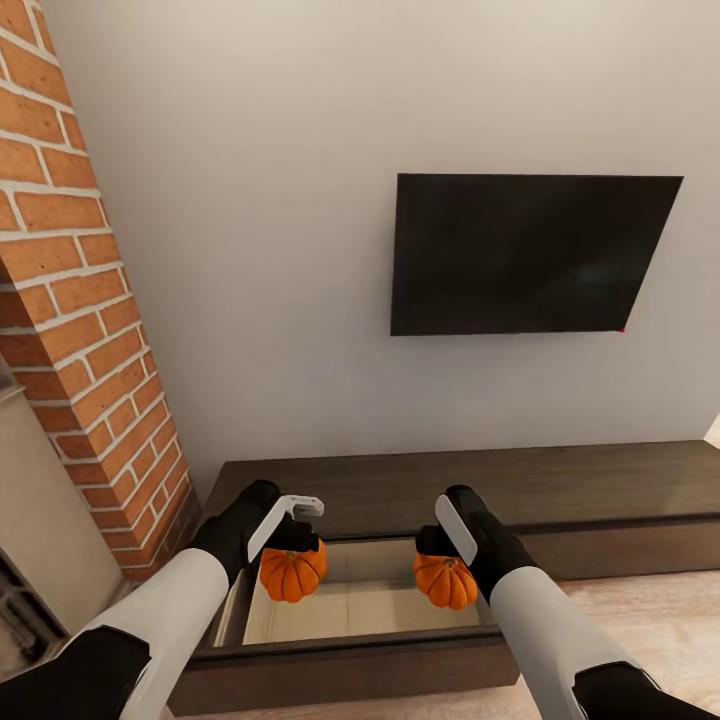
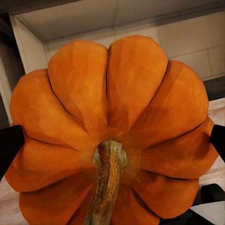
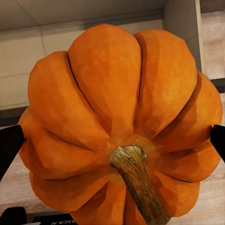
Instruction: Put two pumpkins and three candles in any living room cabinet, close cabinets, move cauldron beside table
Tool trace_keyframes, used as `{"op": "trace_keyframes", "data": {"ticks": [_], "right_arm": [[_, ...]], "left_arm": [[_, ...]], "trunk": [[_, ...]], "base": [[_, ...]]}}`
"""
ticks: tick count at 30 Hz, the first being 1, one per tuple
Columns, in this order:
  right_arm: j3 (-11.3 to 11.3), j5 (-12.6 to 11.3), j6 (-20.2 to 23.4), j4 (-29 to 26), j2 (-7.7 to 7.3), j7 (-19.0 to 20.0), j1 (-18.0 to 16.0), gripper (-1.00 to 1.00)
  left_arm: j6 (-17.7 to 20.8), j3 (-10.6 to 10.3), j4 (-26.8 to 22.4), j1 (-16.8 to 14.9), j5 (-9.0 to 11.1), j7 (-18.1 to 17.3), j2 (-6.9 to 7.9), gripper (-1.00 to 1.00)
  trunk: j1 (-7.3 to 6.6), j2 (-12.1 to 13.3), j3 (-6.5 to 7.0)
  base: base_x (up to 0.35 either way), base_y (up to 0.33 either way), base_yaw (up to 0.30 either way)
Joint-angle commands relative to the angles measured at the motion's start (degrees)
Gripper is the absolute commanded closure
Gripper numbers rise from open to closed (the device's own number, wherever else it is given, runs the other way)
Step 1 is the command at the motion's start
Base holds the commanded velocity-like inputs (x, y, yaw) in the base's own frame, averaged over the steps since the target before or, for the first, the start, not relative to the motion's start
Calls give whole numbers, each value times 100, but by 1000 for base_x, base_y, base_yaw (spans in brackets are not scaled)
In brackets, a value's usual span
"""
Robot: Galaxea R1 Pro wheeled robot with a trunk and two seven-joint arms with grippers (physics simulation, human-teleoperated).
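Two pumpkins, one per gripper. Left gripper (image 1: 296, 545) clamps the left pumpkin (image 1: 292, 572); right gripper (image 1: 440, 556) clamps the right pumpkin (image 1: 446, 582). Both hang over the cabinet (image 1: 560, 490), above its open pale compartment, apart from its dark front rim and side walls. Wrist views add brown stems (image 2: 107, 187) and black fingers (image 2: 9, 145) pressing each pumpkin's flanks.
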Motion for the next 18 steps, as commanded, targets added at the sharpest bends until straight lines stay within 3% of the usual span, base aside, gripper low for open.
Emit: {"op": "trace_keyframes", "data": {"ticks": [1,18], "right_arm": [[19,-62,12,-5,-3,-51,-4,100],[19,-54,12,-14,30,-51,-4,100]], "left_arm": [[20,-25,-6,-4,26,13,4,100],[27,-24,2,-4,26,7,2,100]], "trunk": [[0,-4,-6],[373,-686,-312]], "base": [[0,0,0],[0,0,0]]}}
